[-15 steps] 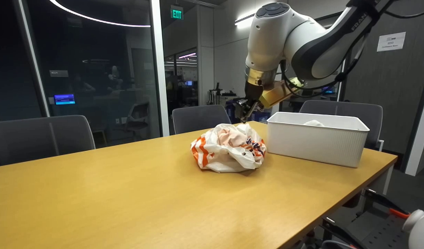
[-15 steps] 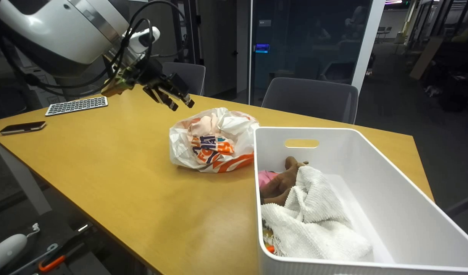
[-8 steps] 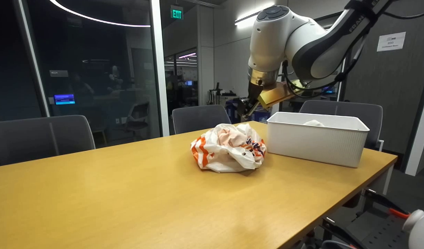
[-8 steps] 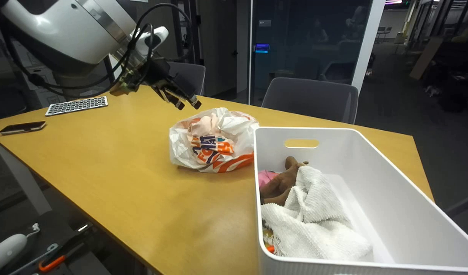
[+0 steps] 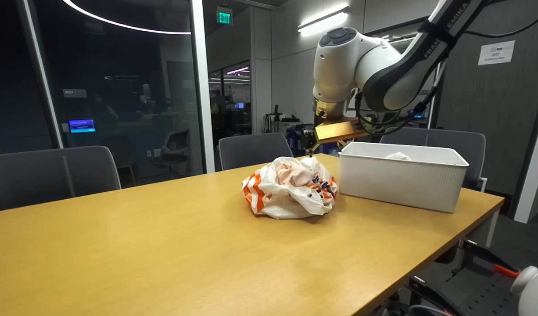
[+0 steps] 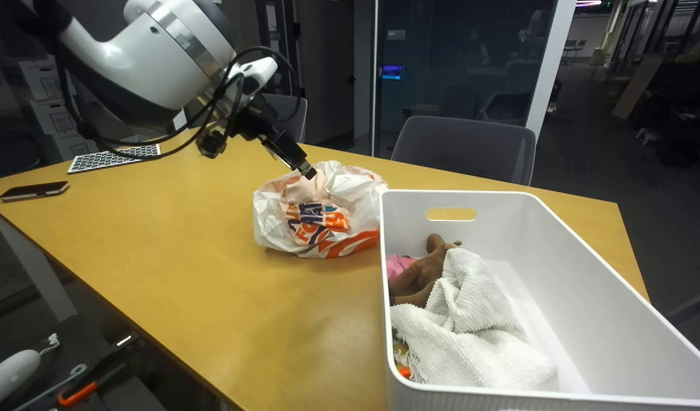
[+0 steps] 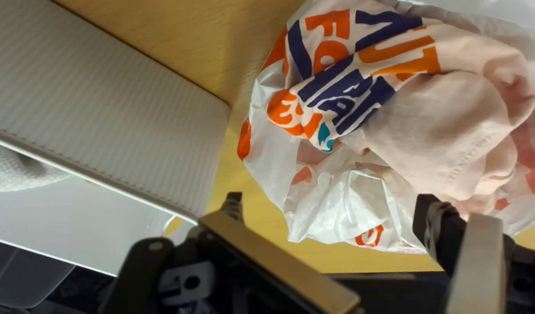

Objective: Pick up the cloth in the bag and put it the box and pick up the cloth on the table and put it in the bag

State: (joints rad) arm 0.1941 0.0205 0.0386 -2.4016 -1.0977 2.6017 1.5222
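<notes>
Two jaws on your gripper (image 7: 330, 206) stand wide apart and hold nothing, likely so they can fit around the cloth (image 7: 442, 122). It sits bunched up inside the bag (image 7: 337, 209), just beside the box (image 5: 400, 182), so you should only need a short carry.

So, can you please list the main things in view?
table: 1, yellowish, foreground
box: 1, white, on the table
bag: 1, white with orange print, beside the box
pink cloth: 1, pink with lettering, in the bag
white cloth: 1, white, in the box
other items: count unclear, brown, pink, orange, in the box
keyboard: 1, white and dark, on the table
phone-like item: 1, dark, near the keyboard
chairs: at least 3, grey, at the table
exit sign: 1, green, background
arm: 1, white and black, over the table
gripper: 1, black, open, near the bag
</notes>
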